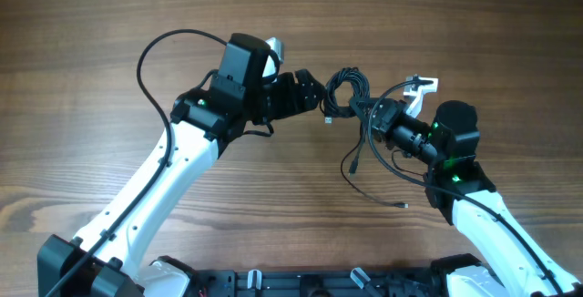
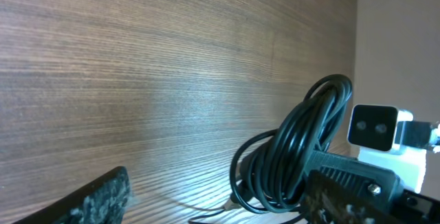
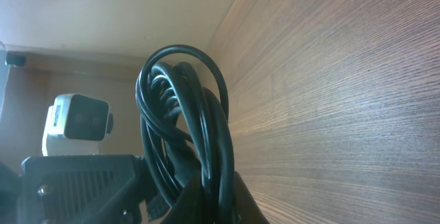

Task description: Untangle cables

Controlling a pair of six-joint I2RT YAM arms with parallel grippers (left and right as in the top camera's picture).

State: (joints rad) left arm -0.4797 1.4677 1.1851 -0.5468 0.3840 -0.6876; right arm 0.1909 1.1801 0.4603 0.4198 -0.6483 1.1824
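Black cables (image 1: 346,86) bunched | right pincer (image 1: 371,111) clamps them | left pincer (image 1: 317,97) agape beside | wood table (image 1: 91,60)

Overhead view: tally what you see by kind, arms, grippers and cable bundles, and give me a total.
Robot arms: 2 (left arm, right arm)
Grippers: 2 (left gripper, right gripper)
Cable bundle: 1
Total: 5

L arm (image 1: 168,165), R arm (image 1: 487,220): white links, blk joints, green LEDs (image 1: 202,104); blk cable (image 1: 140,67) on L.
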